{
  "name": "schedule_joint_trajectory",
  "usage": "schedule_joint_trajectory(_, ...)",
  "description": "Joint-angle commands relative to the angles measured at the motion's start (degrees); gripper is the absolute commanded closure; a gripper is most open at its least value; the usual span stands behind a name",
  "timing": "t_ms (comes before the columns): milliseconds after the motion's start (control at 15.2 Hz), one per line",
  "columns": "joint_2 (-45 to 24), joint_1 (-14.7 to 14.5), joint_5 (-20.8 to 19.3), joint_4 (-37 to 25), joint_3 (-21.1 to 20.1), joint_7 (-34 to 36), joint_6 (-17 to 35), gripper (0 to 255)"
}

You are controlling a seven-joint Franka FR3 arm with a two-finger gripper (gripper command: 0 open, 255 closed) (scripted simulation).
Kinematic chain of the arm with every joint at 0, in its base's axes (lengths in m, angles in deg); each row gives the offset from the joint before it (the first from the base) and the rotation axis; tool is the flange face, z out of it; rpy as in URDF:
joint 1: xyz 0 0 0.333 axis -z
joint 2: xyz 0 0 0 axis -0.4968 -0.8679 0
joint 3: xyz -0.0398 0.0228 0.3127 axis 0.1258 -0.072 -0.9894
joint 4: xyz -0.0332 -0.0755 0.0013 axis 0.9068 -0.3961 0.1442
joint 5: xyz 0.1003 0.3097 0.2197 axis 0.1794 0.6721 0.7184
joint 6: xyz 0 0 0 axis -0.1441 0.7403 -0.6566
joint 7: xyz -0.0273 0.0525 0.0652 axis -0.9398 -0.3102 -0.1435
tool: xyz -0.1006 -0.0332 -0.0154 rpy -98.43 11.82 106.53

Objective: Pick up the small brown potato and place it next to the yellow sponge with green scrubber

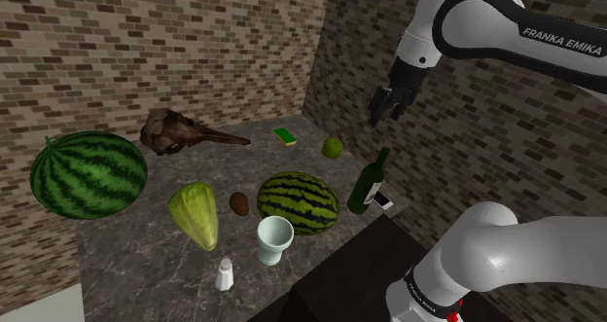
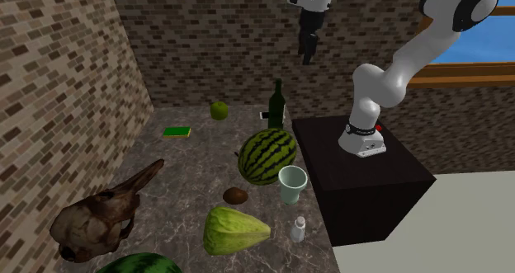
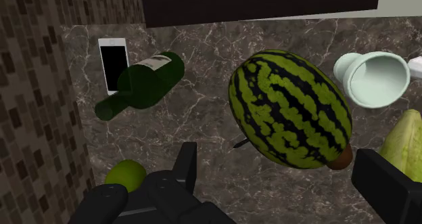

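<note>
Presently we log: potato lying on tabletop, well apart from sponge; hand spread, empty, high above. Pick and place both outstanding.

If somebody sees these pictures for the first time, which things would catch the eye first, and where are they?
Probably the striped fruit: a big watermelon at the left end of the table in the shoulder view, and a smaller watermelon near its middle. Next come the brown animal skull lying by the brick wall, and the open black gripper hanging high above the table.
</note>
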Motion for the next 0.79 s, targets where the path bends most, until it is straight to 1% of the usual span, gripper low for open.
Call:
schedule_joint_trajectory(0, 0.0, 0.0, 0.0, 0.0, 0.0, 0.0, 0.0, 0)
schedule_joint_trajectory(396, -8.18, -0.9, 0.89, 2.39, -4.29, 4.78, 9.22, 0)
schedule_joint_trajectory(726, -16.78, -1.29, 0.66, 2.29, -7.8, 8.97, 16.49, 0)
